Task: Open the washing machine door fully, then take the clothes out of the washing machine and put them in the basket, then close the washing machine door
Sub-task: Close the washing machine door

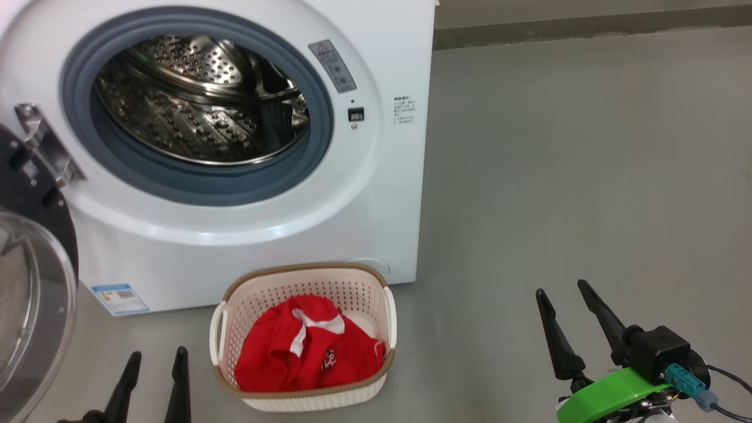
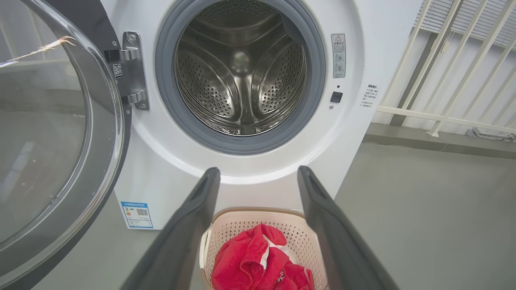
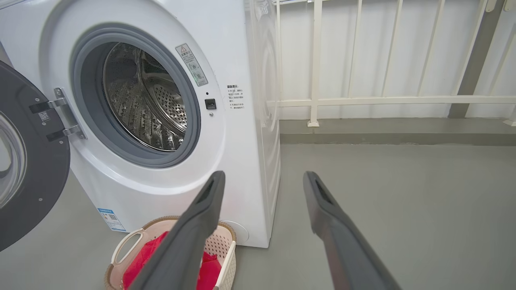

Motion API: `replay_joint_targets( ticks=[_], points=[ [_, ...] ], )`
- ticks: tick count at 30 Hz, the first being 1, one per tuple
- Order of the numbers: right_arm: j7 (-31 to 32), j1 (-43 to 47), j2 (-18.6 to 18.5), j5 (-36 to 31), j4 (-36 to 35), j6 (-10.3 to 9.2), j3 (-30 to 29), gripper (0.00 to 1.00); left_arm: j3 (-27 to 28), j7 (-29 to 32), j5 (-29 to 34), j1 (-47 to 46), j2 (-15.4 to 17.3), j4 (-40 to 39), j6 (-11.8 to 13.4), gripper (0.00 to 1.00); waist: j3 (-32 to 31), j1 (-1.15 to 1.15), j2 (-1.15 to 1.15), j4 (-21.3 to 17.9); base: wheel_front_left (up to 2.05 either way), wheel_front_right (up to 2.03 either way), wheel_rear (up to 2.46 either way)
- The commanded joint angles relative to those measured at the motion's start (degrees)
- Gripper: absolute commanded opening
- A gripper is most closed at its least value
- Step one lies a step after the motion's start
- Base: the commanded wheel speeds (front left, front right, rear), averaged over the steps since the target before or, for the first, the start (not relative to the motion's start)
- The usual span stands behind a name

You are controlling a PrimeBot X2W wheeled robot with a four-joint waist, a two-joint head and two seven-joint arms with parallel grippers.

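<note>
Washing machine (image 1: 235,258) stands on grey floor (image 1: 587,176), white front toward the robot, grey rubber ring framing the perforated steel drum (image 1: 200,100). Washing machine door (image 1: 35,294) hangs wide open on the robot's left from its metal hinge (image 1: 44,147), black rim and bulging glass well clear of the opening. White railing (image 3: 363,100) runs along the wall beyond the machine's right side, seen from the right wrist.

Basket (image 1: 305,271) sits upright on the floor just in front of the machine, below the opening. Clothes (image 1: 294,352) lie bunched inside it, red with white trim, below the brown rim band.

Left gripper (image 1: 157,355) is low, just left of the basket, its 2 fingers spread wide and holding nothing. Right gripper (image 1: 561,289) is well apart to the basket's right, over the floor, fingers likewise spread, nothing between them.
</note>
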Motion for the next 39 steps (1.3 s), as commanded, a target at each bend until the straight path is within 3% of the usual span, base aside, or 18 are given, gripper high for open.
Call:
replay_joint_targets(
  ticks=[1,19,32,39],
  points=[
    [-0.36,-0.45,-0.07,0.29,-1.37,0.36,1.17,1.00,1.84,-0.35,-0.14,-1.18,1.17,-1.66,-0.36,1.00,0.04,0.00,0.00,0.07,-0.97,0.97,0.00],
    [-0.36,-0.53,-0.07,0.30,-1.32,0.36,1.19,1.00,1.84,-0.55,0.05,-1.44,0.93,-0.51,1.22,1.00,0.15,0.00,0.00,1.31,-0.20,0.20,0.00],
    [-0.36,-0.42,-0.07,-0.07,-1.93,0.36,1.48,1.00,1.68,-0.66,0.77,-1.30,-0.08,-2.36,3.45,1.00,0.18,0.00,0.00,8.43,0.00,0.00,0.00],
    [-0.36,-0.73,-0.07,-0.53,-2.93,0.36,2.02,1.00,1.99,-0.70,0.15,-1.92,-0.14,-3.41,3.36,1.00,0.67,0.00,0.00,13.77,0.00,0.00,0.00]
  ],
)
